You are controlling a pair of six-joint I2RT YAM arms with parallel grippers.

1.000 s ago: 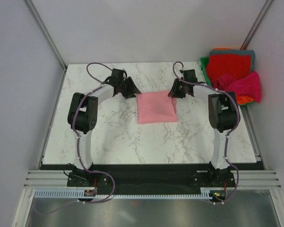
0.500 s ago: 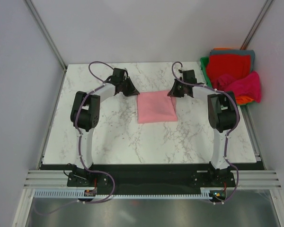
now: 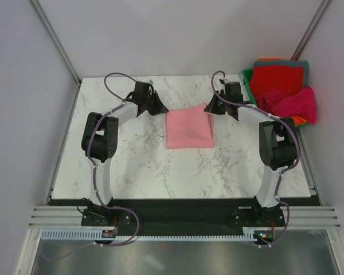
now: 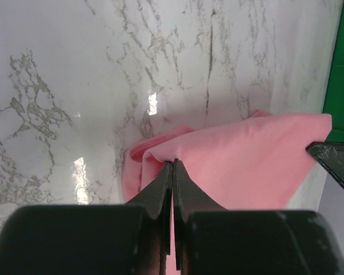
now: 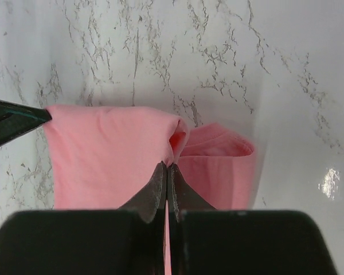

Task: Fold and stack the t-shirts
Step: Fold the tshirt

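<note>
A light salmon-pink t-shirt (image 3: 188,130) lies folded in a rectangle at the middle of the marble table. My left gripper (image 3: 160,109) is shut on its far left corner, and the left wrist view shows the jaws (image 4: 172,164) pinching the pink cloth (image 4: 246,160). My right gripper (image 3: 210,110) is shut on the far right corner, its jaws (image 5: 167,166) closed on a fold of the shirt (image 5: 109,154). The pinched far edge is raised slightly off the table. Red (image 3: 278,78), magenta (image 3: 297,103), orange and teal-grey t-shirts are piled at the back right.
The pile sits in a green bin (image 3: 247,77) at the table's back right corner; its wall shows in the left wrist view (image 4: 339,69). Grey walls stand to the left, right and behind. Bare marble (image 3: 137,166) lies in front of the shirt.
Both grippers have shifted slightly and the shirt's far edge is pulled up and back a little. The right arm's elbow has swung to the right.
</note>
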